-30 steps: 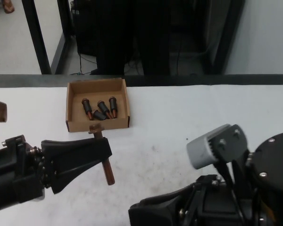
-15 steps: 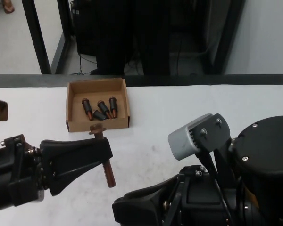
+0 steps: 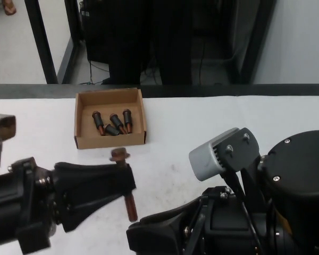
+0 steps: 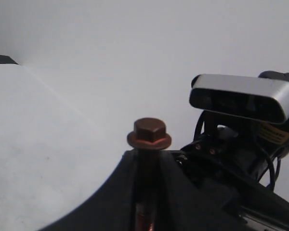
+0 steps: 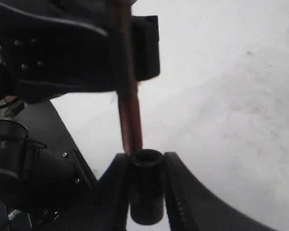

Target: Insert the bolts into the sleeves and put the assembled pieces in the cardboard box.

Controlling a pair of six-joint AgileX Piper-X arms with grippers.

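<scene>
Copper bolt (image 3: 131,206) stands upright (head uppermost), near sleeve (image 5: 146,185).

The bolt (image 4: 149,134) is coppery brown, head and shank alike. The left gripper (image 3: 128,179) is matt black, and so are the right gripper (image 5: 147,161) and the sleeve (image 5: 146,192). The cardboard box (image 3: 81,139) is plain tan. The assembled pieces (image 3: 112,123) seem black with copper ends (they show small from the high view). The bench (image 3: 212,117) is white, faintly flecked with dark specks.
</scene>
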